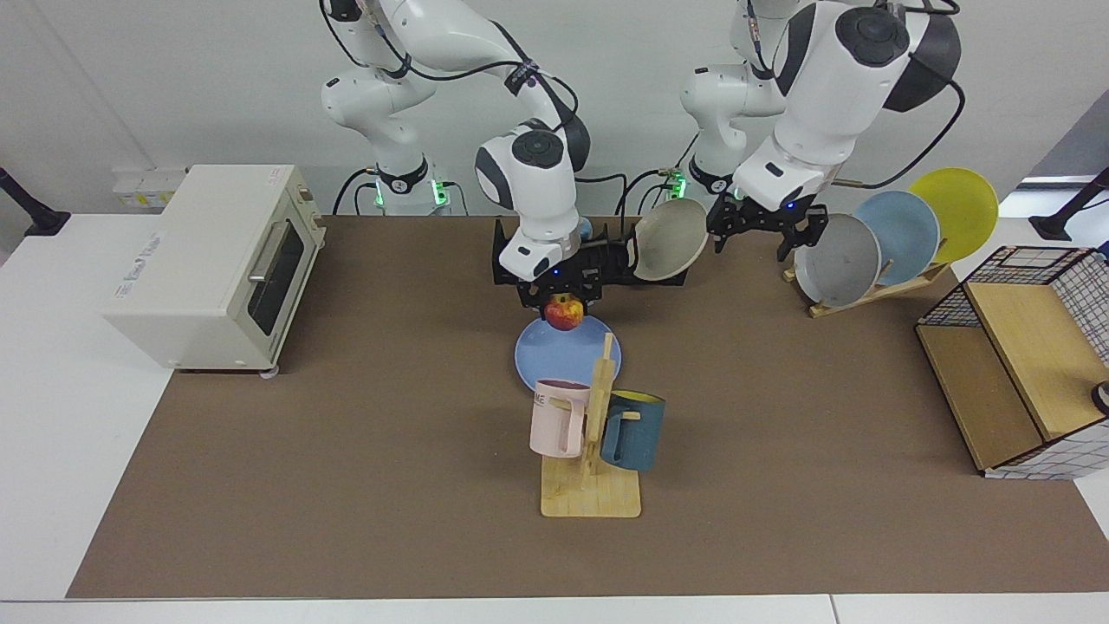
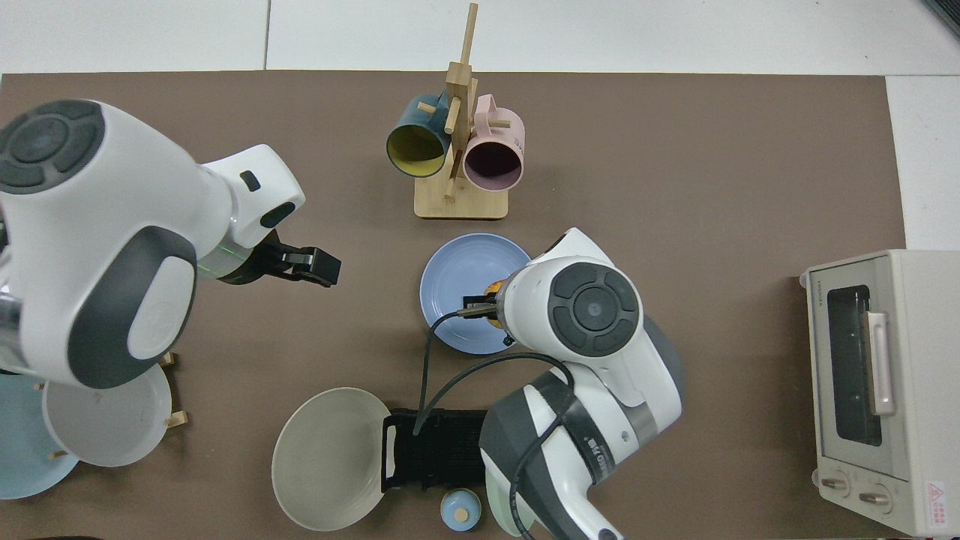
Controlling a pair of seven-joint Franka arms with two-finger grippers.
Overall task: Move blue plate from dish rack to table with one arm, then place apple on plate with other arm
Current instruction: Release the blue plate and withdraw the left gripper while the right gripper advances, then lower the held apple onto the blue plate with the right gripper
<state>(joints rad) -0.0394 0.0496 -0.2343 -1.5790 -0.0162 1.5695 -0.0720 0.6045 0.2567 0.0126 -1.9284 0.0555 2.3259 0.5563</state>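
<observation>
Six plates: one periwinkle blue plate [image 1: 554, 357], one beige, one green, and grey, sky-blue and yellow ones. Two mugs, one apple [image 1: 564, 312], one toaster oven [image 1: 208, 264], two robot arms.

One camera faces the arms, one overhead; both show the blue plate [image 1: 563, 355]

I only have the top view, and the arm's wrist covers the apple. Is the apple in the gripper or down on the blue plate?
Observer: The facing view shows the apple gripped in the right gripper, over the far part of the blue plate. I cannot tell whether it touches the plate.
Operator: Is the other arm low enough to get in the way?
Observer: No. The left gripper hangs open and empty, raised off the table beside the beige plate, clear of the blue plate.
</observation>
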